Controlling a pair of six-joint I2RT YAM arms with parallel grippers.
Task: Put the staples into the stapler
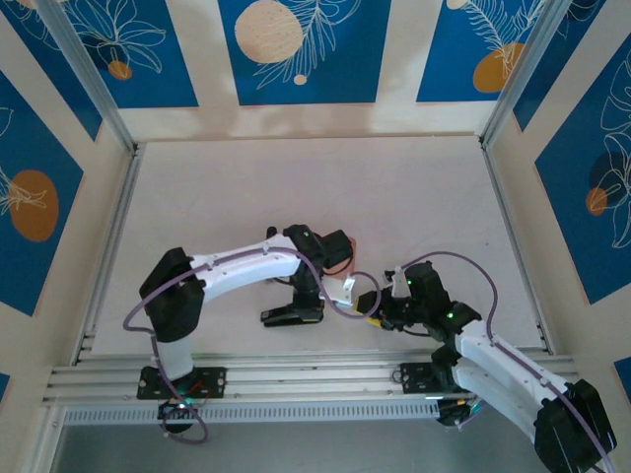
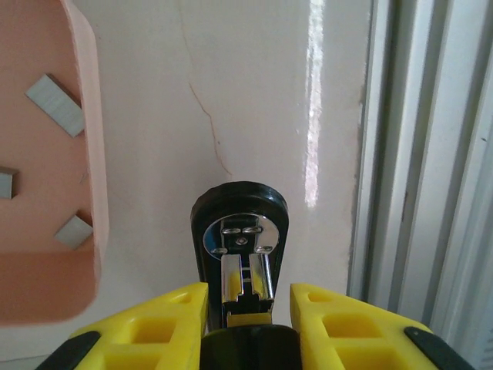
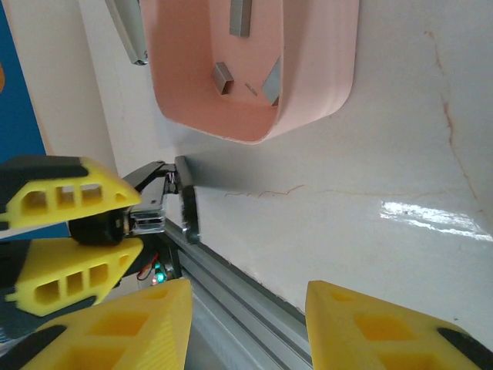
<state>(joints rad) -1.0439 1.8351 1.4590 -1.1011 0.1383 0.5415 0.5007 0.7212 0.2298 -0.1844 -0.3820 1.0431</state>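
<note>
White table (image 3: 385, 154) is carrying a pink tray (image 3: 317, 100) of staples (image 3: 240, 15). Nearby the left gripper (image 2: 248, 299) is clamping the stapler (image 2: 240, 212); the right gripper (image 3: 248, 297) is hovering part open, gripping nothing

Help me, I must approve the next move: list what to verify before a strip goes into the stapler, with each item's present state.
1. Hold on the stapler: ok. The left gripper is closed on its black body.
2. Free hand: ok. The right gripper stands open with nothing between its fingers.
3. Supply: ok. Loose staples lie in the pink tray, which sits beside the stapler, apart from it.
4. Strip picked up: not ok. All visible strips lie in the tray.
5. Magazine open to receive a strip: cannot tell from these views.
</note>
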